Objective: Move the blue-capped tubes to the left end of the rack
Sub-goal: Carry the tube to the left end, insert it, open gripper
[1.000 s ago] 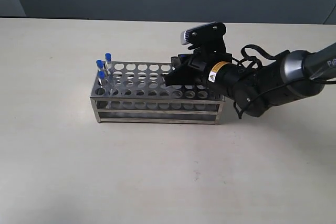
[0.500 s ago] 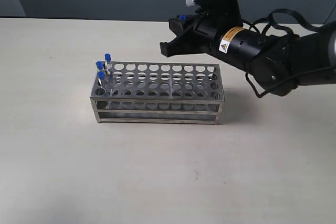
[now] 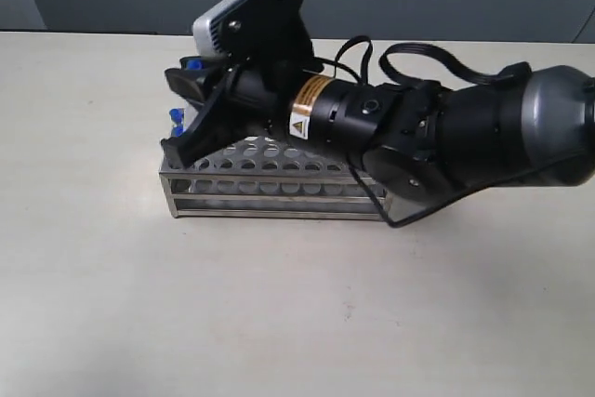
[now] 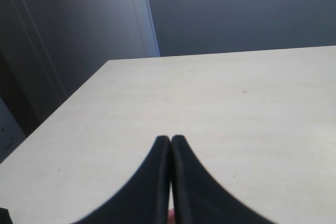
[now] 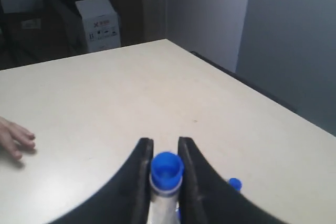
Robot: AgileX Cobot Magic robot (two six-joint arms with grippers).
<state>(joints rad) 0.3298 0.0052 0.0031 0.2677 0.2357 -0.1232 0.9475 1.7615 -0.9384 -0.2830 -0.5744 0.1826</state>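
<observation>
The steel rack (image 3: 270,189) stands mid-table, its top plate mostly hidden under my right arm. My right gripper (image 3: 177,109) reaches across to the rack's left end and hangs above it. It is shut on a blue-capped tube (image 5: 167,170), whose cap (image 3: 193,64) shows between the fingers. Another blue cap (image 3: 175,116) of a tube standing in the rack's left end peeks out below the fingers, also seen in the right wrist view (image 5: 234,183). A second standing tube's blue cap shows just below it. My left gripper (image 4: 170,139) is shut and empty over bare table, away from the rack.
A person's hand (image 5: 16,138) rests on the table edge beyond the rack's left end. A white box (image 5: 97,21) stands off the table behind it. The table's far edge (image 4: 220,54) meets a dark wall.
My right gripper rose from the rack's right half with the tube, then swung left over the rack to its left end. The left gripper's earlier position is not shown.
</observation>
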